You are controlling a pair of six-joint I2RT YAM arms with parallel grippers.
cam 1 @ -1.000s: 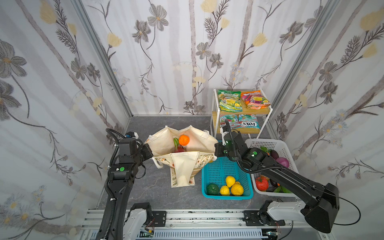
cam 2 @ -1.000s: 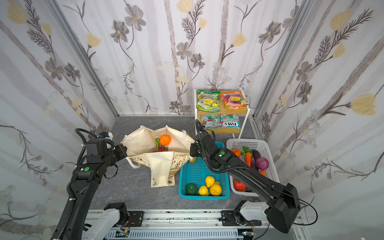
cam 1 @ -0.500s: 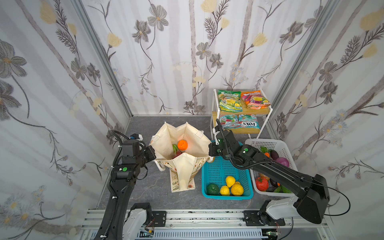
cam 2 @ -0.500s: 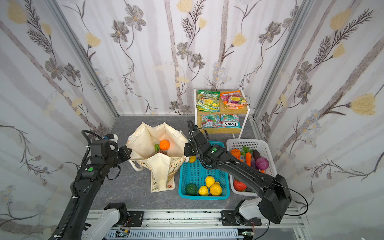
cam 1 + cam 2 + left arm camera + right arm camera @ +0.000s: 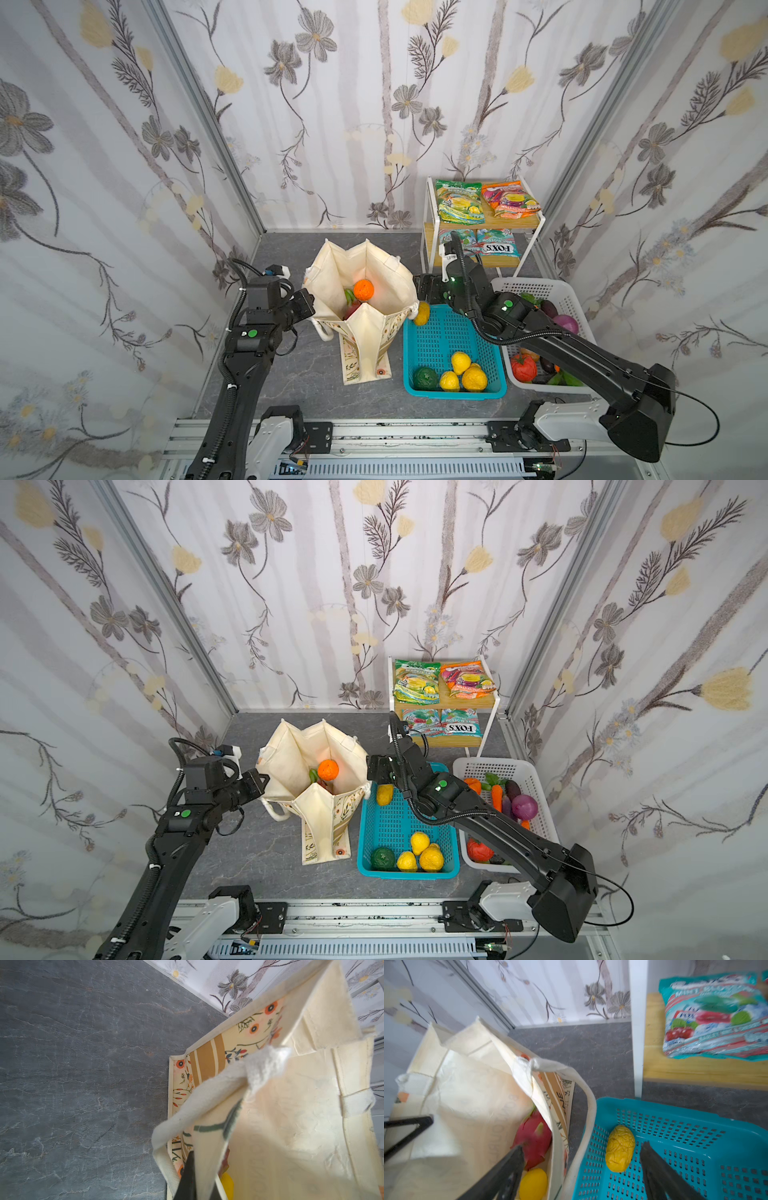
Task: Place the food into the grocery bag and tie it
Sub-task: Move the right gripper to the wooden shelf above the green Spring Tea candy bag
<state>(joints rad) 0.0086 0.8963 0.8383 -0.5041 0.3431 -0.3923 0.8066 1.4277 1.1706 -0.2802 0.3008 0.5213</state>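
Two claws: left gripper clenched on bag rim, right gripper spread wide, empty. Looks like loading.

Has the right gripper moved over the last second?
Yes. In a top view the right gripper has risen a little by the rim of the grocery bag, jaws open.

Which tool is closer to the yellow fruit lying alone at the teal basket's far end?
Right. The right tool is open right by the yellow fruit; the left tool is across the grocery bag, shut on its opposite rim.
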